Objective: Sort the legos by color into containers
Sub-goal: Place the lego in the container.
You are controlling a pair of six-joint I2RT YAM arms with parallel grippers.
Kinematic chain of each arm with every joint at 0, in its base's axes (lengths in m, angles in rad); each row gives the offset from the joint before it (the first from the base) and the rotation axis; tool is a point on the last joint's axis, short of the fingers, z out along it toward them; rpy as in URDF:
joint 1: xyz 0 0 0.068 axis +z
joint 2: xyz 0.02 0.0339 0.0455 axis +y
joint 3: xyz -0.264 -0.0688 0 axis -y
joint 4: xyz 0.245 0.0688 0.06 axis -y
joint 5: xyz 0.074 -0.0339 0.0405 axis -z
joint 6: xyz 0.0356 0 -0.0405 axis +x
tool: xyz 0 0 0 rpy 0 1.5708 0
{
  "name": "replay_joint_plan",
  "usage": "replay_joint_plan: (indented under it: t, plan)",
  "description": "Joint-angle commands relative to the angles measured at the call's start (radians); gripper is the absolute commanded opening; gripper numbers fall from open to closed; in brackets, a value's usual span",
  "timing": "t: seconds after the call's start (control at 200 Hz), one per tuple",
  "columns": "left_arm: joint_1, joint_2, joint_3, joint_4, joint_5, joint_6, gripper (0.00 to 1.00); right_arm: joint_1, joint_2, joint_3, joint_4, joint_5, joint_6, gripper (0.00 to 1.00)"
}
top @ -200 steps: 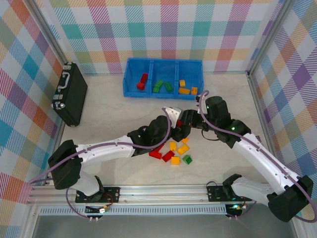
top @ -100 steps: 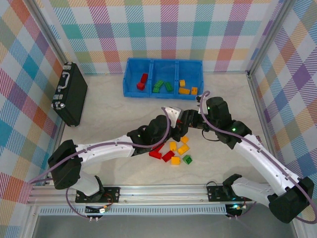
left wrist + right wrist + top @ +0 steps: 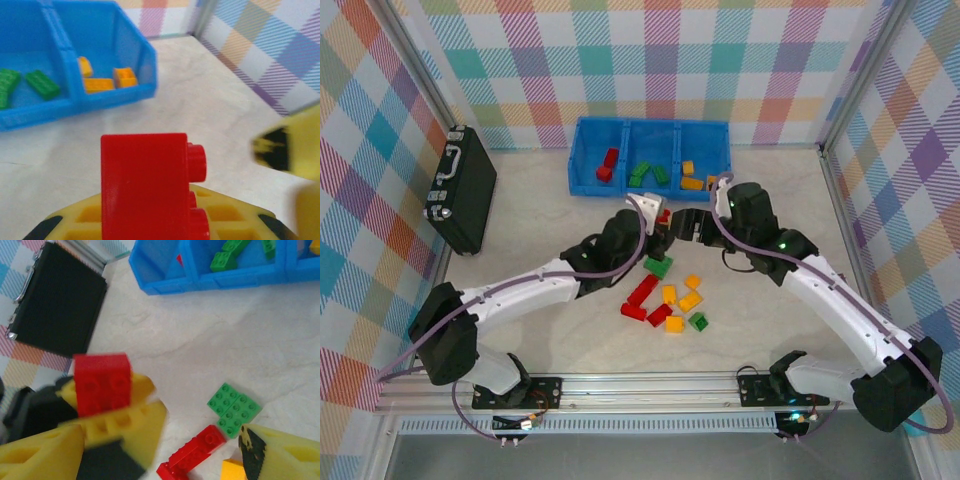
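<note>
1. One glossy red studded plastic brick (image 3: 145, 187) is clamped between the yellow fingers of the left end effector (image 3: 658, 216), above the pale marbled desk (image 3: 540, 235).
2. The right end effector (image 3: 688, 226) is just beside it, fingers spread, grasping nothing.
3. Nearer the arm bases than both lie nine loose bricks (image 3: 669, 294): three red, two green, four yellow-orange.
4. Beyond both, a bright blue three-compartment plastic bin (image 3: 650, 130) holds two red, three green and three orange bricks.
</note>
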Motion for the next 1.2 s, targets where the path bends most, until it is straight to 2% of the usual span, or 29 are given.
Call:
replay_joint_plan:
  t: [0.0,0.225,0.37,0.54,0.845,1.005,1.19]
  plan:
    - [0.077,-0.023,0.073,-0.012,-0.026,0.090,0.07,-0.015,-0.025,-0.030,-0.039,0.035,-0.021,0.83]
    - [0.234,0.087,0.209,0.031,-0.064,0.170,0.07,-0.031,-0.011,-0.170,-0.020,0.038,0.040,0.84]
    - [0.334,0.228,0.350,0.024,-0.089,0.168,0.07,-0.031,0.042,-0.231,-0.007,0.043,0.068,0.84]
    - [0.425,0.432,0.527,-0.013,-0.071,0.113,0.07,-0.031,0.170,-0.220,0.000,0.045,0.065,0.84]
    - [0.527,0.737,0.844,-0.143,-0.085,0.019,0.08,-0.031,0.368,-0.127,-0.008,0.080,0.021,0.84]
    - [0.566,0.810,0.873,-0.161,-0.054,-0.073,0.17,-0.031,0.455,-0.083,-0.031,0.087,0.008,0.84]
    - [0.573,0.861,0.891,-0.178,-0.029,-0.093,0.28,-0.031,0.481,-0.051,-0.087,0.146,-0.026,0.84]
